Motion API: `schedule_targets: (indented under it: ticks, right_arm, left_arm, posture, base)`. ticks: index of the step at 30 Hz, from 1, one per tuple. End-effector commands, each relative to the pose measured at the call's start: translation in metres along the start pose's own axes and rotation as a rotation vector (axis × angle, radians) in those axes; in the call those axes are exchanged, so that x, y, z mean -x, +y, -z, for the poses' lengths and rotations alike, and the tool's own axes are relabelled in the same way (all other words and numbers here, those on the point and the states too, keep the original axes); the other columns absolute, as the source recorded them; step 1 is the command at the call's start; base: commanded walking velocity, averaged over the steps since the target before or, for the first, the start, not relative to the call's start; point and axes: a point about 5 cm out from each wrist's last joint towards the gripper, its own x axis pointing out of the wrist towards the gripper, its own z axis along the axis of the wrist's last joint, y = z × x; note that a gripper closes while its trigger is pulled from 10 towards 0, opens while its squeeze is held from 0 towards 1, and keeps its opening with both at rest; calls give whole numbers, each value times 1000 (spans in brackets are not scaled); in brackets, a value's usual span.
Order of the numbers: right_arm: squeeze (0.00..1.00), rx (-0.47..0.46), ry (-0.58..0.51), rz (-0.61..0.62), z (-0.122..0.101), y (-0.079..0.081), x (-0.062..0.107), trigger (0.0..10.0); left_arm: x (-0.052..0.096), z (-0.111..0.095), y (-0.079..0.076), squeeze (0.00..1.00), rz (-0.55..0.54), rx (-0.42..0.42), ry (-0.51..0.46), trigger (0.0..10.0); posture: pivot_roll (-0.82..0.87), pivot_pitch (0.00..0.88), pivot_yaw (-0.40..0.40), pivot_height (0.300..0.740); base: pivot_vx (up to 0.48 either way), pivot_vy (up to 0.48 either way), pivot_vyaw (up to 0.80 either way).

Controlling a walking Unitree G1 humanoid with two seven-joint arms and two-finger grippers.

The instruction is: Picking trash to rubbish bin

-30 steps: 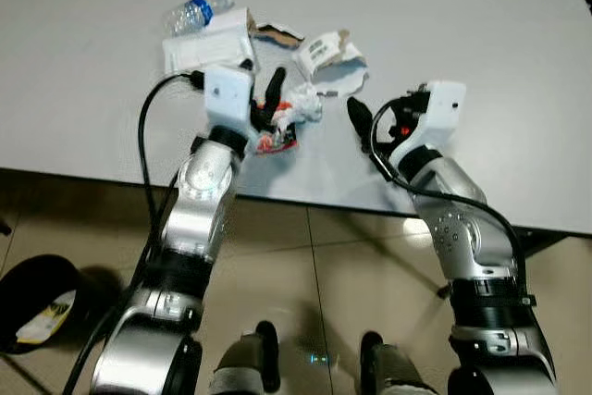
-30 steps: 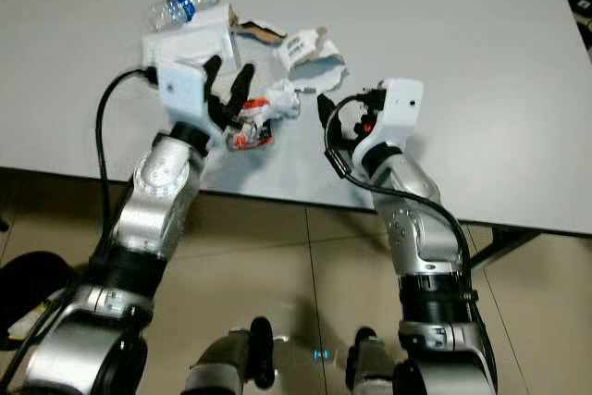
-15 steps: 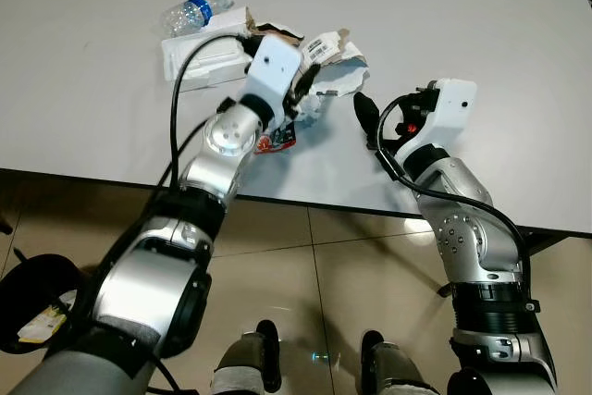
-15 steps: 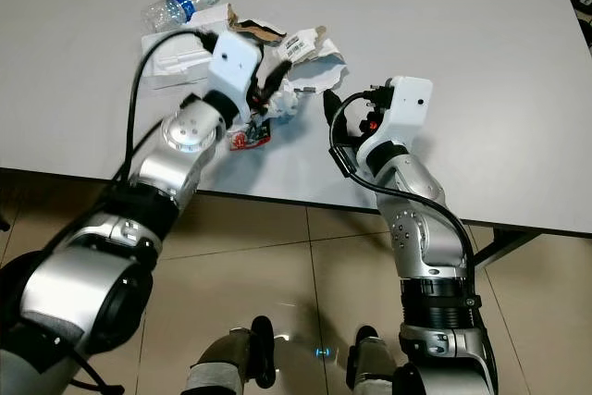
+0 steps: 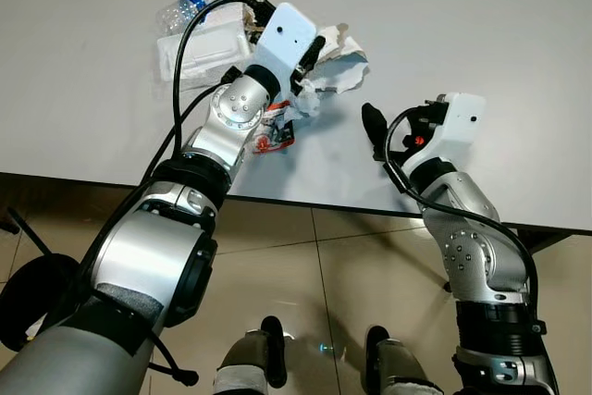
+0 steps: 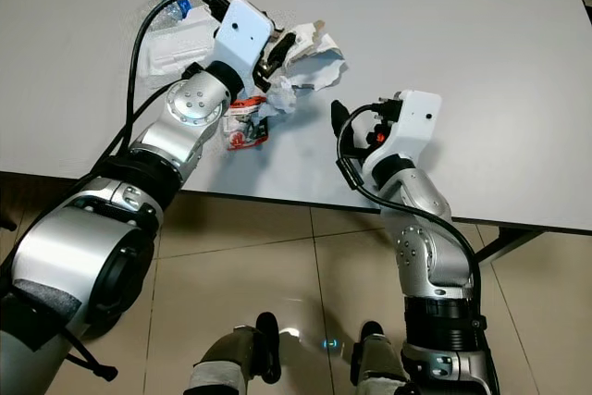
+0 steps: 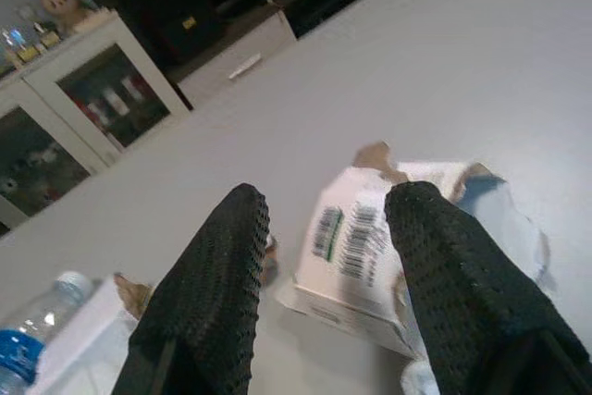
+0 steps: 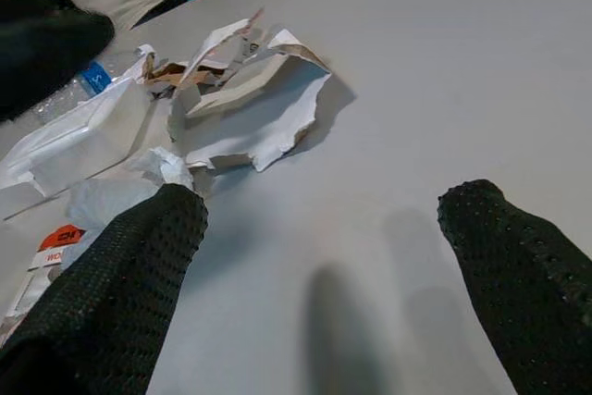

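Trash pile on grey table (image 5: 481,25): torn white carton (image 7: 365,238), crumpled paper (image 5: 305,104), red-printed wrapper (image 5: 275,139), clear bottle (image 5: 190,8) at far side. Left gripper (image 7: 324,275) spread wide over the carton, apparently not touching. Right gripper (image 8: 324,275) parted, empty, near table's front edge, beside the pile.

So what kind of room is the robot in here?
Probably a home living or dining room: a large white table on a tiled floor, with a glass-fronted cabinet of small items behind.
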Motion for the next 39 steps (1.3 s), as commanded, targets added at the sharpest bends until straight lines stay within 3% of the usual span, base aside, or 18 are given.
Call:
schedule_targets:
  ticks: [1,6,13,20,39]
  right_arm:
    - [0,-14,12,-1,4,3,5,10000]
    - [0,-16,14,7,5,3,8,10000]
    - [0,-21,16,24,5,2,14,10000]
    - [0,-22,16,30,5,1,17,10000]
    - [0,-31,35,53,7,0,31,10000]
  left_arm:
    - [-3,-5,2,0,2,-21,-1,10000]
    - [-5,-7,1,0,3,-17,2,10000]
    - [-7,-12,6,0,-53,-117,9,10000]
    - [-8,-13,8,0,-67,-165,22,10000]
    - [-3,9,-3,0,-76,-409,126,10000]
  posture:
    - [-42,324,151,740]
    - [-51,333,156,740]
    - [-65,335,156,740]
    - [-74,340,156,740]
    - [-92,385,148,740]
  base:
    - [0,0,0]
    - [0,0,0]
    - [0,0,0]
    - [0,0,0]
    - [0,0,0]
